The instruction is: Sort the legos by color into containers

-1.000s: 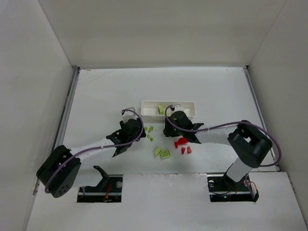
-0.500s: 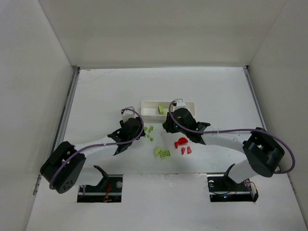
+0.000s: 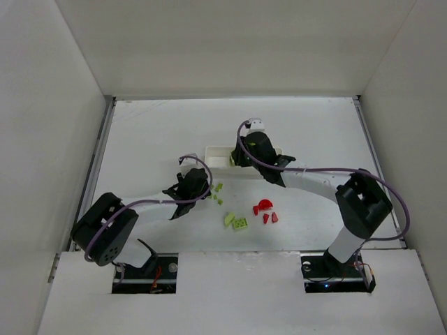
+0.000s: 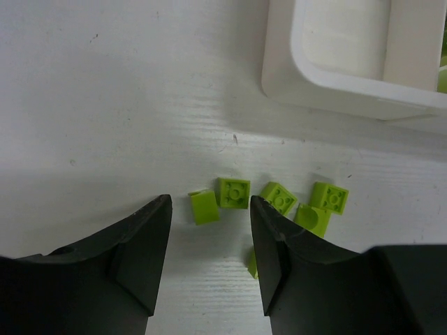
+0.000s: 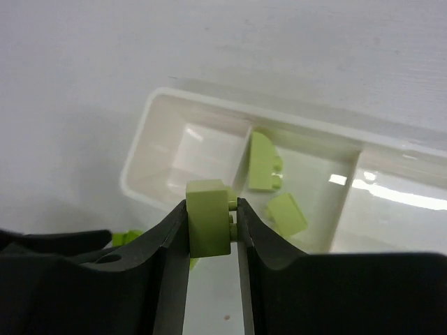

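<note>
My right gripper [image 5: 211, 213] is shut on a lime-green lego [image 5: 208, 218] and hangs over the white tray [image 5: 150, 112]. The tray's middle compartment holds two green legos [image 5: 264, 162]; its left one looks bare. In the top view the right gripper [image 3: 246, 150] covers most of the tray [image 3: 216, 155]. My left gripper [image 4: 208, 209] stands open, low over the table. A cluster of green legos [image 4: 234, 192] lies just beyond its tips, with one small lego [image 4: 204, 207] at the gap's mouth. The tray's corner [image 4: 293, 77] is further ahead.
Two larger green pieces [image 3: 235, 222] and four red pieces [image 3: 264, 206] lie on the table nearer the arm bases, between the two arms. White walls enclose the table on three sides.
The right gripper has shut on a green lego and carried it from the table back over the tray. The left gripper's jaws have narrowed a little; it has barely moved.
</note>
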Robot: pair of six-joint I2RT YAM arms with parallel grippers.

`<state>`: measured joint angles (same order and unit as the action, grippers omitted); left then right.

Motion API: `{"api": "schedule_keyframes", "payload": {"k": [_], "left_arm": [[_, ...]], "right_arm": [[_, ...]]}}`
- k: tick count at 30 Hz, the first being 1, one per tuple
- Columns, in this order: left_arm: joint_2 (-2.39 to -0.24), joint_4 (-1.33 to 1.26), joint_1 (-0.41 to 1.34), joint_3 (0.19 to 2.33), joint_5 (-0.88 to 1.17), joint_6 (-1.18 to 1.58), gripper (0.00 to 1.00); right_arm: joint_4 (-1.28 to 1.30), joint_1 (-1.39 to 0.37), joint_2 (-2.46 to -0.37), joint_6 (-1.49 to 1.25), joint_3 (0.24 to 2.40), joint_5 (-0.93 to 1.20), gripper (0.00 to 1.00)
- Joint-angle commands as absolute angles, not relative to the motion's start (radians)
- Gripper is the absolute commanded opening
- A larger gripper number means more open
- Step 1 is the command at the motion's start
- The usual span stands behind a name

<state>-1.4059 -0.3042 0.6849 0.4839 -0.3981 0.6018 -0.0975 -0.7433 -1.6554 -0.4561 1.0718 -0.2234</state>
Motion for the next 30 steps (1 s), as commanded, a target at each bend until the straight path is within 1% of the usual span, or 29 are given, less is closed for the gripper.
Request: {"api": "schedule_keyframes", "payload": {"k": [1,4,5,9,10,12,14,19,21,25,30], "left_arm": [[-1.430,-0.314,0.679,0.520,-0.405,0.591,0.45],[-1.454,-0.318,0.677,0.534,-0.405,0.586,0.42],[-1.457,-0.316,0.679,0.538,-0.405,0.584,0.42],[-1.459,-0.310,0.682,0.541,-0.406,0.583,0.40],[-1.459,-0.308,0.682,0.541,-0.408,0.581,0.39],[-1.457,-0.308,0.683,0.540,-0.410,0.581,0.38],[-1.459,-0.308,0.686,0.540,-0.410,0.581,0.35],[-1.460,-0.287,0.696,0.541,-0.422,0.578,0.24],[-1.451,-0.275,0.699,0.541,-0.433,0.572,0.22],[-1.408,-0.242,0.703,0.541,-0.457,0.555,0.21],[-1.303,-0.169,0.703,0.563,-0.474,0.546,0.21]], "right_arm": [[-0.095,-0.726,-1.689,-0.422,1.109,-0.301,0.28],[-0.101,-0.709,-1.701,-0.428,1.109,-0.307,0.30],[-0.101,-0.709,-1.704,-0.428,1.109,-0.310,0.32],[-0.103,-0.708,-1.698,-0.423,1.100,-0.311,0.56],[-0.104,-0.708,-1.689,-0.423,1.094,-0.310,0.60],[-0.115,-0.708,-1.665,-0.423,1.075,-0.307,0.65],[-0.121,-0.708,-1.638,-0.423,1.060,-0.304,0.66],[-0.121,-0.713,-1.576,-0.419,1.016,-0.301,0.68],[-0.121,-0.714,-1.545,-0.413,0.994,-0.301,0.68],[-0.124,-0.714,-1.482,-0.403,0.945,-0.302,0.68],[-0.147,-0.717,-1.419,-0.400,0.881,-0.308,0.69]]}}
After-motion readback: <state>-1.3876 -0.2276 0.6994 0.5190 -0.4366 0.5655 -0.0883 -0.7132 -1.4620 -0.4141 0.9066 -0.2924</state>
